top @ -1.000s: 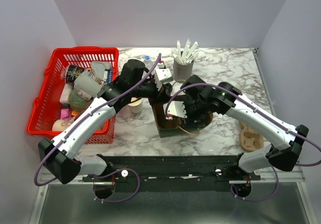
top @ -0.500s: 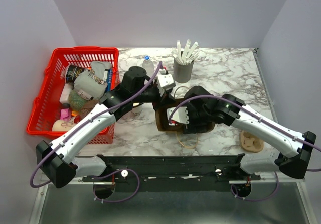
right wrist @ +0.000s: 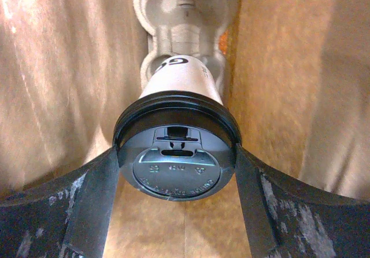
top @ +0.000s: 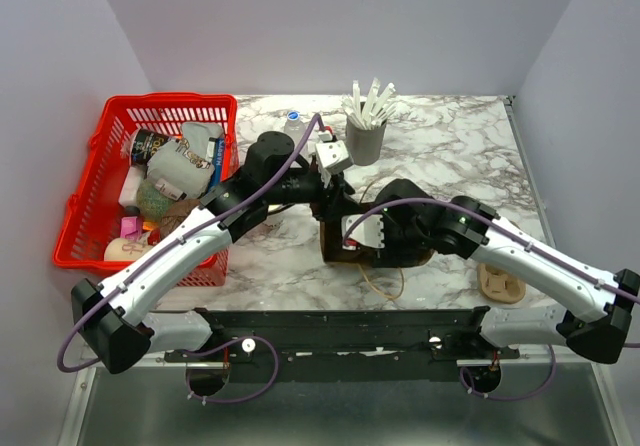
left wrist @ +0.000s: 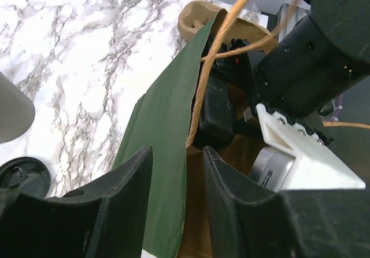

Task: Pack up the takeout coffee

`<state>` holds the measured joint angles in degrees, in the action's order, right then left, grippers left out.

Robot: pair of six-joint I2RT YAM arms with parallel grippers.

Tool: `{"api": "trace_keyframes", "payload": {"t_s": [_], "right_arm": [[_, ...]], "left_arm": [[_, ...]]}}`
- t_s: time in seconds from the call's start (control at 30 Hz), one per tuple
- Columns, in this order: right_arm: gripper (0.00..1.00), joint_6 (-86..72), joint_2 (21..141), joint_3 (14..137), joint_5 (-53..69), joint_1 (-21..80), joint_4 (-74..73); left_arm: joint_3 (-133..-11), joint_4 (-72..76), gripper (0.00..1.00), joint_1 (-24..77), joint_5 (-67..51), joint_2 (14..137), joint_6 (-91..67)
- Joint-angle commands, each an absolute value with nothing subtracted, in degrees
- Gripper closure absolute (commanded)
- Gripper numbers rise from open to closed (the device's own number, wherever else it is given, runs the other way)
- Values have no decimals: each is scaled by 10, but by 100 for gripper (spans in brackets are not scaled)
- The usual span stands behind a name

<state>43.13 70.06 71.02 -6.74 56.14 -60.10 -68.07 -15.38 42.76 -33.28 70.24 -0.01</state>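
Marble table (top: 450,146): 1 bag (left wrist: 156,119), 1 takeout coffee (right wrist: 176,145) held by R gripper (right wrist: 176,157); L gripper (left wrist: 178,153) part-open astride bag edge.

Packed for the road: the coffee (right wrist: 177,136), a cream-white paper cup with black lettering and a black round lid, hangs inside the brown bag (right wrist: 52,67), lid toward my wrist. My right gripper (right wrist: 176,165) clasps the lid's rim from both sides. Past its base shows a pale grey holder (right wrist: 185,9); contact there is unclear.
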Motion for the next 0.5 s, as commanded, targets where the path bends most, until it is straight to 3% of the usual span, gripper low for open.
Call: {"api": "trace_keyframes", "payload": {"t_s": [0.0, 0.27, 0.47], "right_arm": [[65, 408, 662, 686, -93, 566, -614], [66, 375, 619, 644, -69, 569, -639], [67, 374, 608, 636, -89, 571, -635]], "left_arm": [[-709, -221, 49, 421, -365, 694, 47], [-699, -228, 49, 390, -475, 712, 76], [-650, -157, 43, 378, -540, 677, 68]]}}
